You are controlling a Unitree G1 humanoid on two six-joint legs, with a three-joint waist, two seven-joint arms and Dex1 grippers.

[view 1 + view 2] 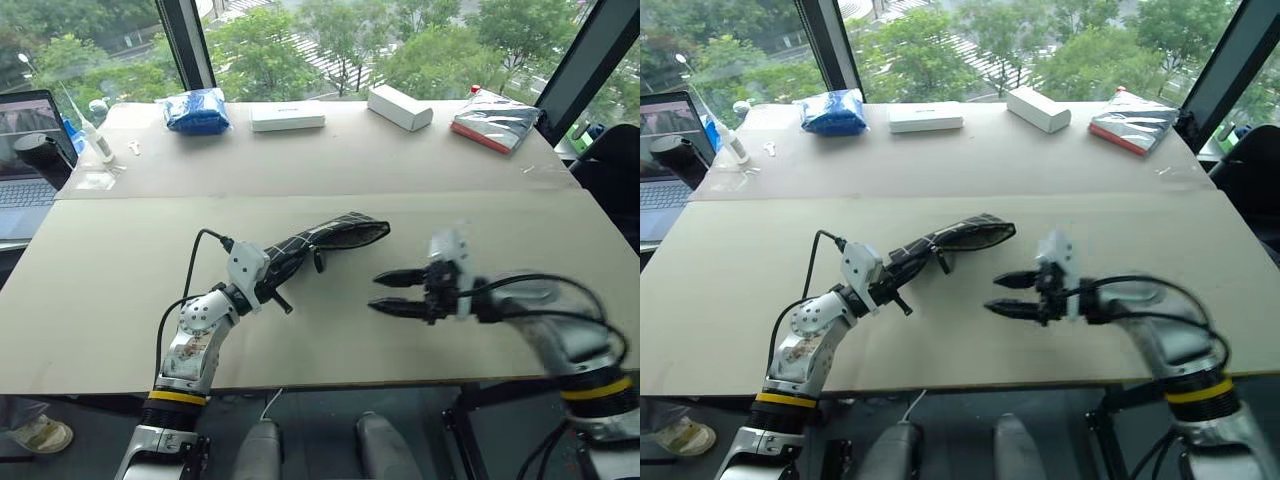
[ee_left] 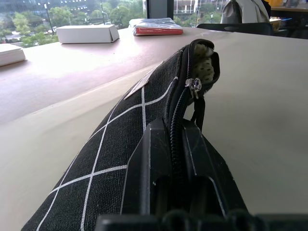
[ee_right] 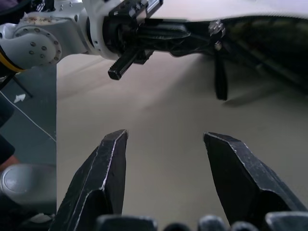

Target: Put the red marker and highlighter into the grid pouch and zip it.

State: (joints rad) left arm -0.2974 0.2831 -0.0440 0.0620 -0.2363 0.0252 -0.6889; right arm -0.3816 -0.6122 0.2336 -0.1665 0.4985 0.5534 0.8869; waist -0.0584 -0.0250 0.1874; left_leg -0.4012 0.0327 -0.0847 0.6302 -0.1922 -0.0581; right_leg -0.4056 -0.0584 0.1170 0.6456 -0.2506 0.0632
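The left gripper [image 1: 268, 278] is clenched on the near end of the grid pouch [image 1: 330, 238], which lies across the middle of the table [image 1: 120, 290] with its far end pointing right. The right gripper [image 1: 398, 292] hangs just right of the pouch, fingers spread and holding nothing, pointing left toward it. The zipper pull [image 2: 195, 86] sits partway along and the far end gapes, so zipping looks like the step in hand. The pens are probably inside, though that is hard to confirm. Next, the right fingers must pinch that small pull and draw it closed.
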